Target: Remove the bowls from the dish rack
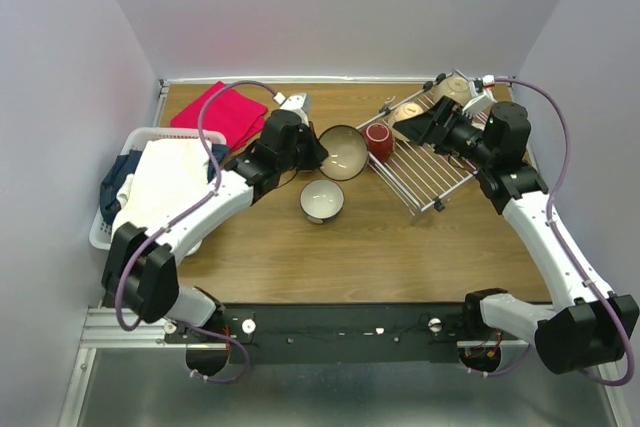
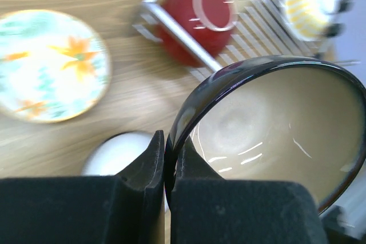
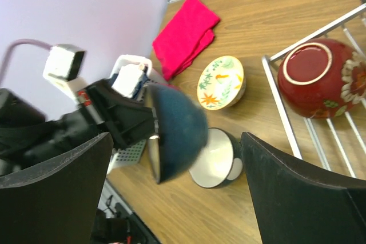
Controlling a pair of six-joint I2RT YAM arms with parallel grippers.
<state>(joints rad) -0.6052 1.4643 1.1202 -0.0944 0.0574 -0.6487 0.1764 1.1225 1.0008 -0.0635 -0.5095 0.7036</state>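
My left gripper is shut on the rim of a teal-blue bowl with a cream inside and holds it tilted above the table; the pinch shows in the left wrist view. Below it a dark bowl with a white inside stands on the table. A floral-patterned bowl stands on the wood to its left. A red bowl lies upside down at the left corner of the silver wire dish rack. Two pale bowls sit at the rack's far end. My right gripper is open over the rack, holding nothing.
A red cloth lies at the back left of the table. A white plastic basket with folded cloths stands at the left edge. Grey walls close in the table on three sides.
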